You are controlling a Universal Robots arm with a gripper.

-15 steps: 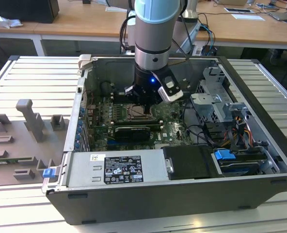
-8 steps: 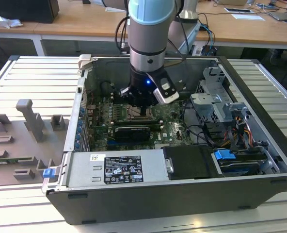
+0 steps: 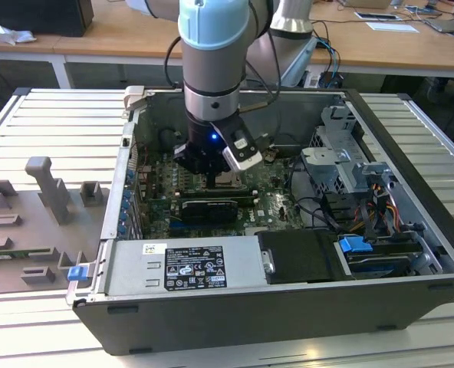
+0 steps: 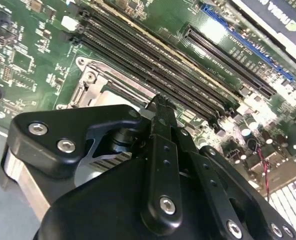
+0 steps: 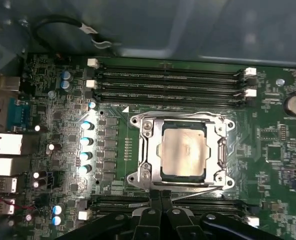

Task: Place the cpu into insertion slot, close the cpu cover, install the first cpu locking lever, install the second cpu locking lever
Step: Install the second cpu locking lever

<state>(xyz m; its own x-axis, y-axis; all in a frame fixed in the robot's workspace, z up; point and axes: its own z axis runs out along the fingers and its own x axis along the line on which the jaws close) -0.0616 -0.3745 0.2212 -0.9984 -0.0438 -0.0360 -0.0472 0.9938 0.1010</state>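
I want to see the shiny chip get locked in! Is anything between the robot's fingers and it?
Nothing visible. The gripper sits at the edge of the cpu cover, which lies flat around the cpu.

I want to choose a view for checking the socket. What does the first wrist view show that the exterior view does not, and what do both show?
First wrist view: the cpu lies in the insertion slot, the cpu cover closed flat around it, the gripper at its edge.

Exterior view: the whole computer case, the arm, the black graphics card.

Both: the green motherboard, with the gripper at the socket.
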